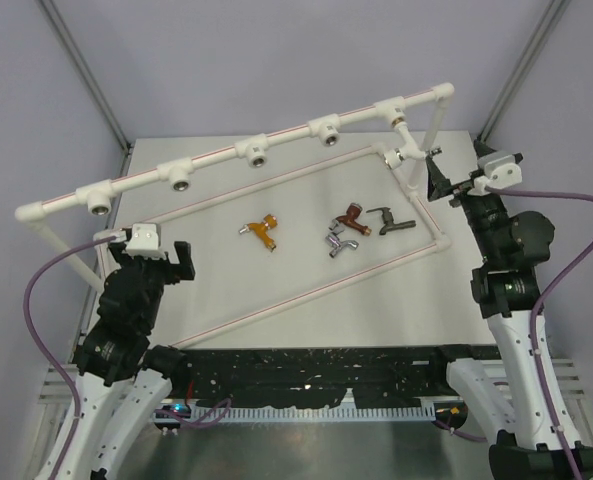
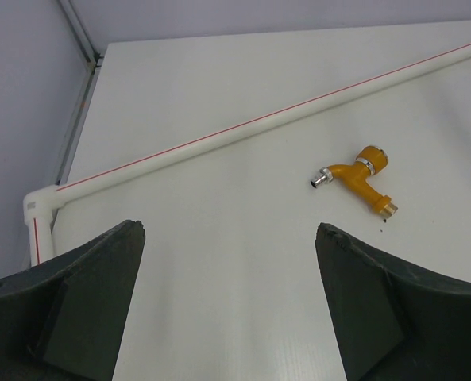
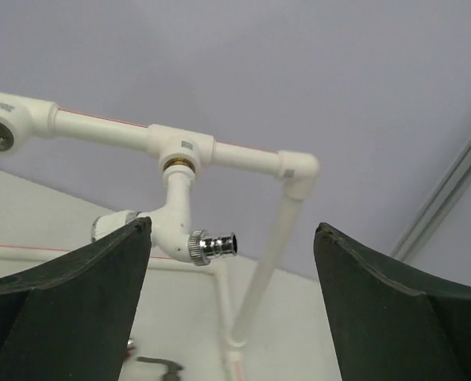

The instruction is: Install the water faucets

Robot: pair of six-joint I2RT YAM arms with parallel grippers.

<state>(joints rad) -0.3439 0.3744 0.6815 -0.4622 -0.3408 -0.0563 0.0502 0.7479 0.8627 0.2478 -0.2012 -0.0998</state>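
Now the white faucet (image 3: 178, 222) sits in the end tee (image 3: 181, 148); left tool (image 2: 230, 230) and right tool (image 3: 230, 228) gape empty; the orange faucet (image 2: 360, 179) on the counter (image 2: 243, 270) looks light, rigid, slick; grip its body.

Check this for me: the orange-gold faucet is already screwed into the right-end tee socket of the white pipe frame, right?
No. The white plastic faucet sits in that tee socket, as the right wrist view shows; the orange-gold faucet lies loose on the table.
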